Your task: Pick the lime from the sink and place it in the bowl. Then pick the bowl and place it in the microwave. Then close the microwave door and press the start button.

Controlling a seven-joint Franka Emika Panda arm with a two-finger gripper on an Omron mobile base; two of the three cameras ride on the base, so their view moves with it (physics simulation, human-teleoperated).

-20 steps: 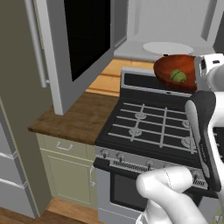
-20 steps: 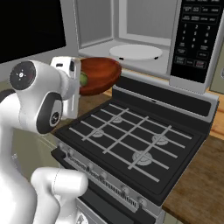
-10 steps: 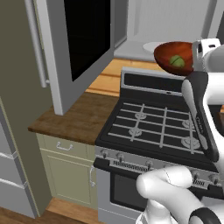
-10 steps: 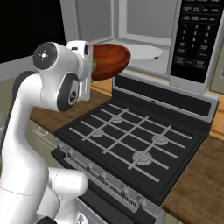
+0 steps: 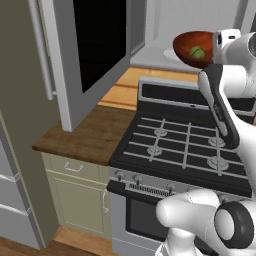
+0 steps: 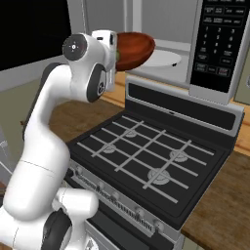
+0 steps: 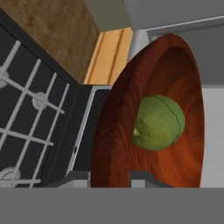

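Above the back of the stove (image 5: 185, 145), the gripper (image 7: 109, 175) is carrying the bowl (image 6: 134, 49) by its near rim, jaws pinching the wall on either side. Inside it, the lime (image 7: 158, 122) is resting against the tilted floor. Ahead of the bowl, the microwave (image 6: 215, 44) is standing open, its white turntable (image 6: 168, 59) lying just beyond the far rim.

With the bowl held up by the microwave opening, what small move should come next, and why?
Probably carry the bowl forward over the turntable. The end effector grips its rim, the lime sits inside, and the bowl hangs just outside the open microwave, above the stove.
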